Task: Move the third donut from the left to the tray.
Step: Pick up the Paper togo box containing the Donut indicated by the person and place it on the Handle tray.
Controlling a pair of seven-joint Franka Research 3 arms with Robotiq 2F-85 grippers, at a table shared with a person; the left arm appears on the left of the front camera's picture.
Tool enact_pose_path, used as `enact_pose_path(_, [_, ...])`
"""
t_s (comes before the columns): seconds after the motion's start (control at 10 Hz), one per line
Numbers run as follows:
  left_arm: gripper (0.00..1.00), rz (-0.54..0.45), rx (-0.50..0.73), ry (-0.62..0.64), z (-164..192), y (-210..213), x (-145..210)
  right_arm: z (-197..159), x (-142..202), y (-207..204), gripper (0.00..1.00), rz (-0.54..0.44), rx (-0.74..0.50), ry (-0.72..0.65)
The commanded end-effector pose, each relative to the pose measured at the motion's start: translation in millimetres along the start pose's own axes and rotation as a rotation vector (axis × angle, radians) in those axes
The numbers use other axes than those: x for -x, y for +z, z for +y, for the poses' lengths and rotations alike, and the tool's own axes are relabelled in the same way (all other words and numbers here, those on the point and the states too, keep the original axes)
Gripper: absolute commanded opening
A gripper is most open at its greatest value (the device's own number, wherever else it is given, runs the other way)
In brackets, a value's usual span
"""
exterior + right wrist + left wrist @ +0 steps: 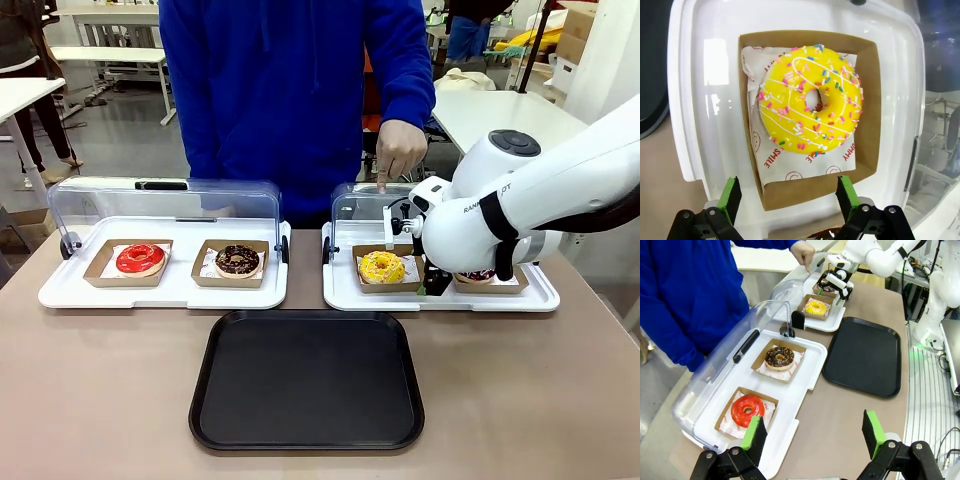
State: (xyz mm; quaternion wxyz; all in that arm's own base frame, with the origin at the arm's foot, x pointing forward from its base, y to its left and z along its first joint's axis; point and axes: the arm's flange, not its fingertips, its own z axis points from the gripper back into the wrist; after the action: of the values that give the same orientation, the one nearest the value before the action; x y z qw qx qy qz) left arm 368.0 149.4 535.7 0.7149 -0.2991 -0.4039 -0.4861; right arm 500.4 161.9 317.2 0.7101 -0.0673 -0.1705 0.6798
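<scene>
The black tray lies nearest on the table. Beyond it, the yellow donut sits in its brown cardboard box on the right white tray, whose clear lid is raised. The right hand hovers open just above the box edge. The left hand is open over the table. A person's hand touches the lid.

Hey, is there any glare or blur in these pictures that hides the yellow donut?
Right wrist view: yellow donut sharp, bright glare patch on the white tray beside its box. Front view: faint reflections on the clear lid, donut clear. Left wrist view: donut small, wide-angle bending at edges.
</scene>
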Motion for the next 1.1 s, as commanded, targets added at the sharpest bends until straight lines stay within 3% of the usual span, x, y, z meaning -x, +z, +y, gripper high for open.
enact_pose_path(0.0, [1.00, -0.025, 0.001, -0.021, -0.3, 0.1, -2.5, -7.0, -5.9, -2.6, 1.00, 0.027, -0.008, -0.004])
enact_pose_path(0.9, [1.00, -0.025, 0.001, -0.021, -0.3, 0.1, -2.5, -6.9, -4.4, -8.9, 1.00, 0.026, -0.011, 0.011])
enact_pose_path(1.0, [1.00, -0.025, 0.001, -0.021, -0.3, 0.1, -2.5, -6.8, -4.3, -10.8, 0.53, 0.018, -0.003, 0.015])
